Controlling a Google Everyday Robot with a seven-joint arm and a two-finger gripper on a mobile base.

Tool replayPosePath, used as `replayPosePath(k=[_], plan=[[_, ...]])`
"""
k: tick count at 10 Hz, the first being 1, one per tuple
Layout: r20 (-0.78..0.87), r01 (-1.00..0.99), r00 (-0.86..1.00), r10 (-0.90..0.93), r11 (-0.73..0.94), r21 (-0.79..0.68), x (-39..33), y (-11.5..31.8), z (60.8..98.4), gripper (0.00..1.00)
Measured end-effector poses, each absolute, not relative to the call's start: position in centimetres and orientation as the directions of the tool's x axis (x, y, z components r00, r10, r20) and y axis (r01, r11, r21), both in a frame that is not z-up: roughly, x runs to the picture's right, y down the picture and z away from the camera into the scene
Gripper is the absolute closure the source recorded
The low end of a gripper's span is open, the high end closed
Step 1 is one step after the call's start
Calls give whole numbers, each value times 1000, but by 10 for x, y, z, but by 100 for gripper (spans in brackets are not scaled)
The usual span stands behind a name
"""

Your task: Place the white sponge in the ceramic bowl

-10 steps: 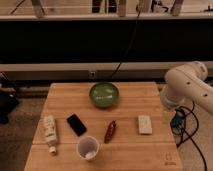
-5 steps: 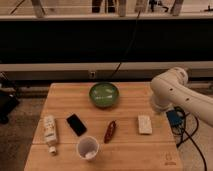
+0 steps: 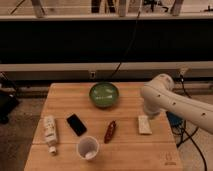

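The white sponge (image 3: 144,125) lies flat on the wooden table (image 3: 65,102), right of centre. The ceramic bowl (image 3: 104,94), dark green with a lighter green inside, stands at the back middle of the table with nothing in it. My white arm (image 3: 167,97) comes in from the right and bends down over the table's right side. My gripper (image 3: 149,113) is at the arm's lower end, just above the far end of the sponge and right of the bowl.
A cream tube-like bottle (image 3: 50,133) lies at the front left. A black phone-like slab (image 3: 76,124), a red-brown packet (image 3: 110,131) and a white cup (image 3: 88,147) sit in front of the bowl. Cables (image 3: 186,134) hang off the right edge.
My arm has swung left from the table's right edge, over the table, and now stands above the sponge. Nothing on the table has moved.
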State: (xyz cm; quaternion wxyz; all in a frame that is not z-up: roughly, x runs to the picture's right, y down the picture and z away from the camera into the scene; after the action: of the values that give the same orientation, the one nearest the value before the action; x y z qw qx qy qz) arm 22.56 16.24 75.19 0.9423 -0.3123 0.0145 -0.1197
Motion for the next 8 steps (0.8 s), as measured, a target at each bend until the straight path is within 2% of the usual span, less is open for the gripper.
replayPosePath(k=[8], plan=[[144,344,934,-326,722,-600,227,198,786,20]])
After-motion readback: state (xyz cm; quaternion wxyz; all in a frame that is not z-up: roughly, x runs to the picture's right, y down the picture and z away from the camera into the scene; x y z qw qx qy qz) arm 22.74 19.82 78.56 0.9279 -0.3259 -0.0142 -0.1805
